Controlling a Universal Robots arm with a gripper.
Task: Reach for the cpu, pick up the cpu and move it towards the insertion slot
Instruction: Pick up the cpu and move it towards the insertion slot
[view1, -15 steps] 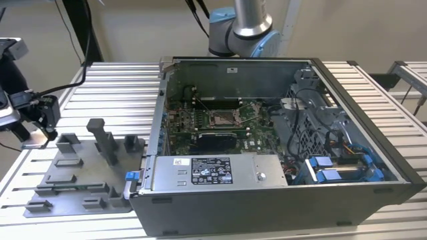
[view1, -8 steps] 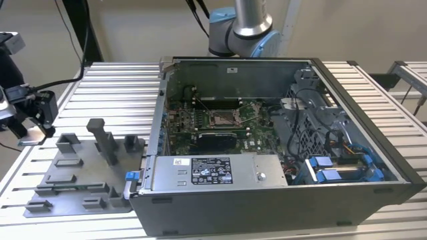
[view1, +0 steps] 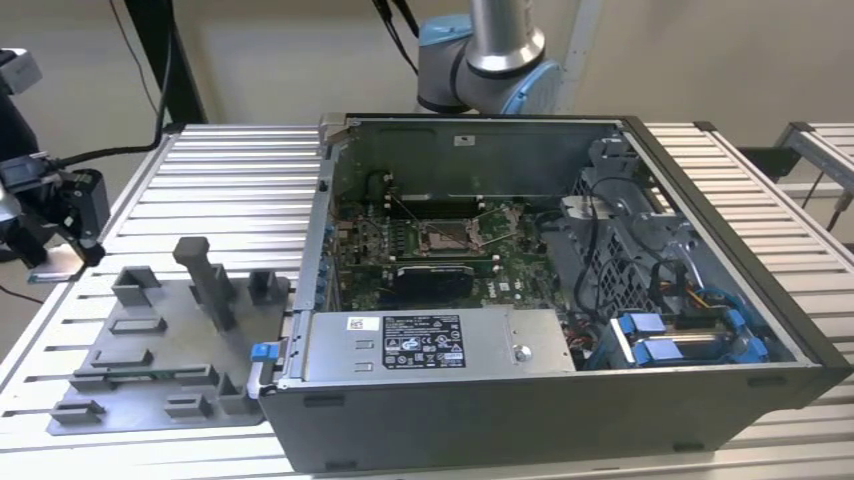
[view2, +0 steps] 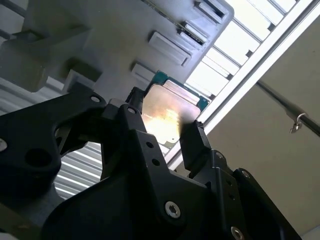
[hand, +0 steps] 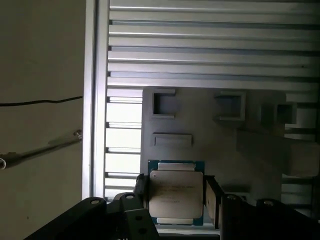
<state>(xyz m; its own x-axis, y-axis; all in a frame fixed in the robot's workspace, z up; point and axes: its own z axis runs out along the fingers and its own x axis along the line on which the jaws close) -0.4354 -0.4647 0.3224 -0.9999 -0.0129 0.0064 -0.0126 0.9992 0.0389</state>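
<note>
Jaws are clamped on the cpu (hand: 176, 192). In both wrist views you see a black finger (hand: 141, 189) hard against one edge of it and another against the opposite edge, with no gap on either side. The silvery face points at the cameras, and in the second wrist view it catches a bright glare (view2: 167, 117). A teal border shows around it.

In the first wrist view your cpu sits in front of the grey fixture plate (hand: 200, 145), at the plate's edge nearest the tabletop's side rail (hand: 97, 100). It's lifted clear of the plate.

In the exterior view the wrist end of the arm (view1: 67, 205) is at the tabletop (view1: 227, 190) edge on the exterior view's left, just outboard of the fixture plate (view1: 147, 400). The arm's base joint (view1: 487, 60) stands behind the computer case (view1: 534, 410).

The insertion slot (view1: 446, 236) is on the board inside the open case. It has a shiny frame, a dark centre and a wire lever alongside, and it sits behind the white-labelled silver box (view1: 427, 345). The slot is well apart from the cpu, and you have the fixture plate and the case wall between them.
</note>
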